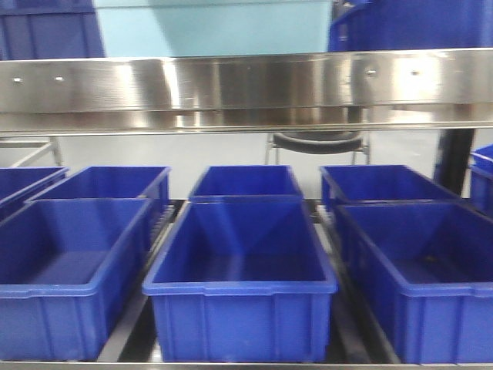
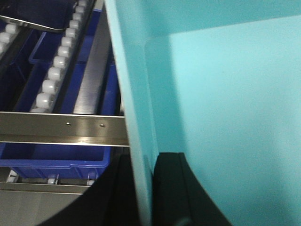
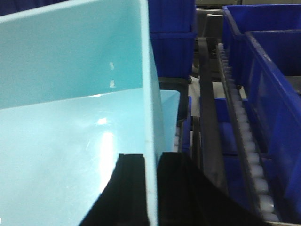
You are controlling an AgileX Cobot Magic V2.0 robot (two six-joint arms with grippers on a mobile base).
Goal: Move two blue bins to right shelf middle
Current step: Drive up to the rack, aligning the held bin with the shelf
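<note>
- The pale blue bin (image 1: 216, 27) sits above the steel rail (image 1: 246, 89) in the front view, and only a strip of its smooth wall shows over the rail's top edge.
- The left gripper (image 2: 143, 169) straddles 1 side wall of that bin. 1 black finger (image 2: 110, 200) is outside and the other inside, both pressed flat against the plastic with no gap showing.
- In the left wrist view the rail crosses just outside the gripped wall, and its end meets the wall.
- The right gripper (image 3: 151, 162) clamps the opposite wall the same way, narrowed to the wall's thickness, with 1 finger (image 3: 129, 188) inside the tub.
- A second pale surface lies just beyond that wall, and it cannot be told whether this is a second, nested tub.
- Below the rail, dark blue bins (image 1: 239, 270) stand in 2 rows, rims close together.
- A roller track (image 2: 56, 70) runs back from the rail between those bins.
- Behind the rail, past the far row, stands a black chair (image 1: 316, 141).
</note>
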